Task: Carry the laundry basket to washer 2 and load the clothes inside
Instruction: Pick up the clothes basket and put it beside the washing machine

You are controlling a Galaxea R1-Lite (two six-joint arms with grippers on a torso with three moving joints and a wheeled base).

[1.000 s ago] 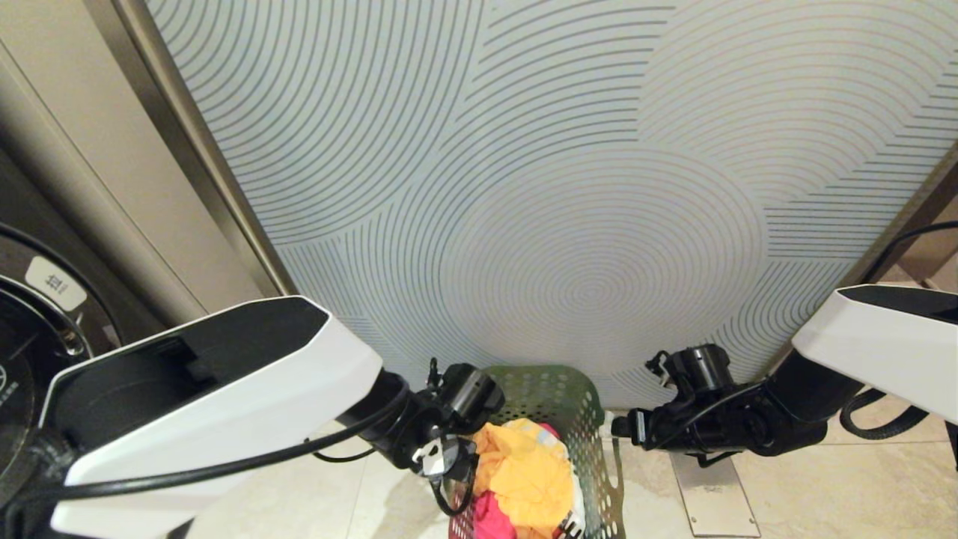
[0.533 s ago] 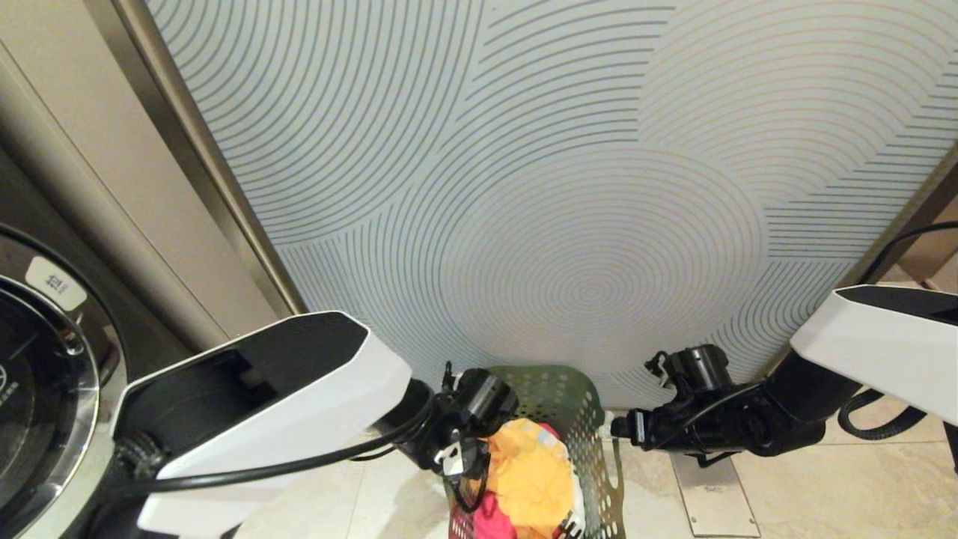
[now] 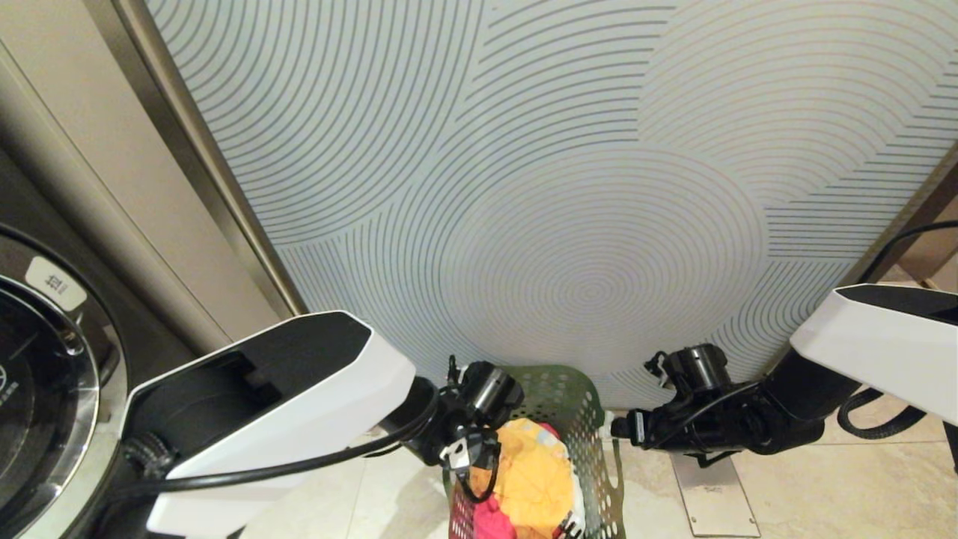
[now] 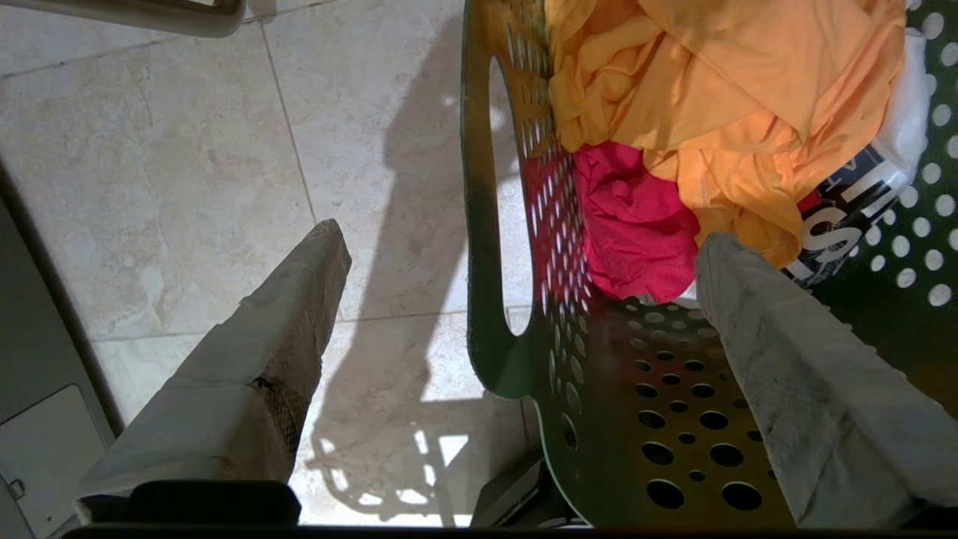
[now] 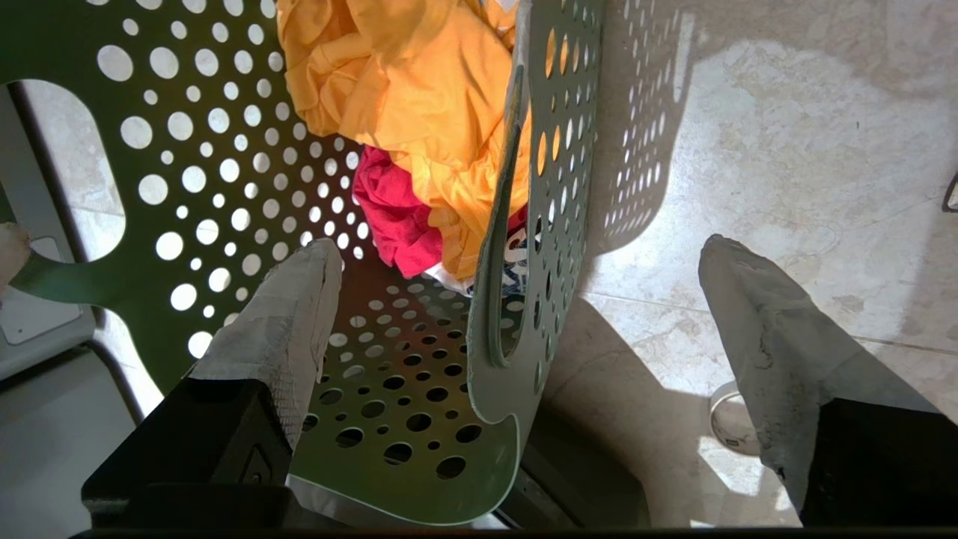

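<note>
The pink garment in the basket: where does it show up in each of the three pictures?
Head view: pink garment at the bottom edge, under the yellow garment.
Left wrist view: centre, inside the basket wall.
Right wrist view: centre-left, against the perforated wall.
Shared landmark: the yellow garment lying over it.

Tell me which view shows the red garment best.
Left wrist view: the red garment lies broad and unblocked in the basket, beside the orange one. Right wrist view shows a smaller part, partly covered by the orange garment. Head view shows only a sliver.
</note>
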